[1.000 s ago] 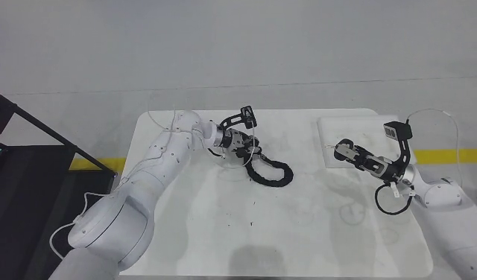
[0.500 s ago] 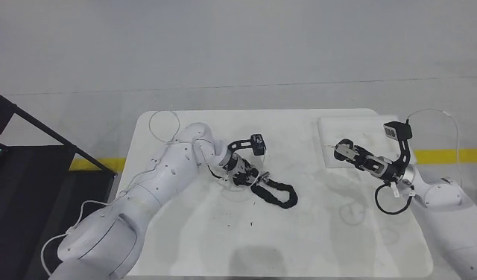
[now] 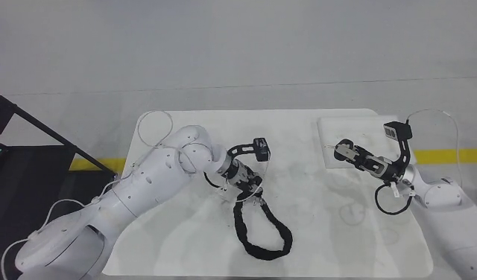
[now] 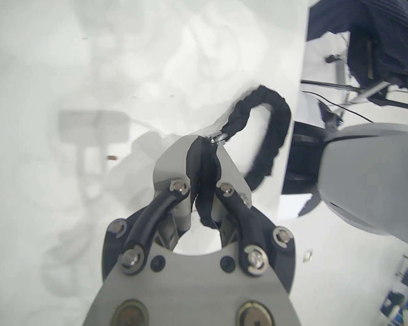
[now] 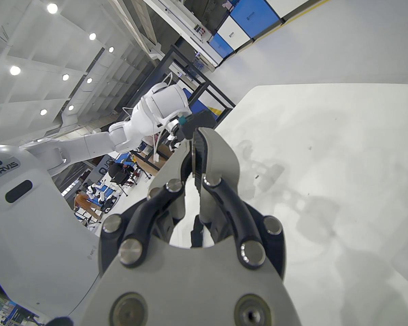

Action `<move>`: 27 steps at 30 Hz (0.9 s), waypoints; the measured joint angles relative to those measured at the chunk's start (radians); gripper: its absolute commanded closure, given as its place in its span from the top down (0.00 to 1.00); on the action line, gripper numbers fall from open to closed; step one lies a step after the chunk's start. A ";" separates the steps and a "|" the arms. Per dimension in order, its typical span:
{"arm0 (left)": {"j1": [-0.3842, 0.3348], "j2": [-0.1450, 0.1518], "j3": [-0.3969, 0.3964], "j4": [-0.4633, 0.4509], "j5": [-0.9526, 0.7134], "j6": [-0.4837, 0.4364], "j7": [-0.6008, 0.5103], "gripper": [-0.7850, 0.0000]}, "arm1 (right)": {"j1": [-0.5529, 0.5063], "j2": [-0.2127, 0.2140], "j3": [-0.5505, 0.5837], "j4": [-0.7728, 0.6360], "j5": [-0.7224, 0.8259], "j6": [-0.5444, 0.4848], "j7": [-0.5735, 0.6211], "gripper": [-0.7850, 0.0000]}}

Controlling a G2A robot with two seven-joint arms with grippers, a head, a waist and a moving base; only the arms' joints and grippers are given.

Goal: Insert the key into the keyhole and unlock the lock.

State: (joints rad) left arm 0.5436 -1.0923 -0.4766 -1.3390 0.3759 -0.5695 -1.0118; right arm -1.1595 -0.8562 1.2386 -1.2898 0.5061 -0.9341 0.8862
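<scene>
Lock [image 3: 238,224]: a black cloth-sleeved loop, one end up in the left pincer [image 3: 250,193] and the rest trailing toward the robot in a long oval on the desk [image 3: 335,228], near its middle. In the left wrist view the left pincer [image 4: 205,157] is clamped tight on the black sleeve, which fills the narrow gap between its fingers. A small metal end pokes out just past the fingertips, and beyond it the lock [image 4: 275,127] arches up and curves back down close to the edge of the desk [image 4: 88,69].

Key [image 5: 192,157]: a thin flat metal sliver, pinched edge-on between the closed fingers of the right pincer [image 5: 195,147]. Too little of it shows to tell which way the blade points. From above, the right pincer [image 3: 341,147] sits over a white pad [image 3: 358,127] at the far right corner of the desk, aimed toward the left arm. Lock and key are well apart, with bare desk [image 5: 326,137] between the two pincers.
</scene>
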 measured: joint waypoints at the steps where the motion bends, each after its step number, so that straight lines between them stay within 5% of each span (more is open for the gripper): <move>1: 0.008 0.003 -0.004 -0.005 0.052 0.029 0.027 0.00 | 0.000 0.000 0.000 0.000 0.000 0.000 0.000 0.00; 12: 0.027 -0.019 0.042 0.014 0.303 0.137 0.009 0.00 | 0.000 0.000 0.000 0.000 0.000 0.000 0.000 0.00; 13: 0.026 -0.022 0.041 0.015 0.307 0.141 0.012 0.15 | 0.000 0.000 0.000 0.000 0.000 0.000 0.000 0.00; 14: 0.026 -0.023 0.039 0.016 0.312 0.148 0.013 0.70 | 0.000 0.000 0.000 0.000 0.000 0.000 0.000 0.00; 15: 0.027 -0.024 0.037 0.015 0.319 0.157 0.011 1.00 | 0.000 0.000 0.000 0.000 0.000 0.000 0.000 0.00; 27: 0.055 -0.027 0.017 -0.041 0.393 0.204 -0.025 1.00 | 0.000 0.000 0.000 0.000 0.000 0.000 0.000 0.00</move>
State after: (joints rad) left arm 0.5988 -1.1189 -0.4598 -1.3802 0.7693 -0.3654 -1.0367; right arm -1.1595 -0.8562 1.2386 -1.2898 0.5061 -0.9341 0.8862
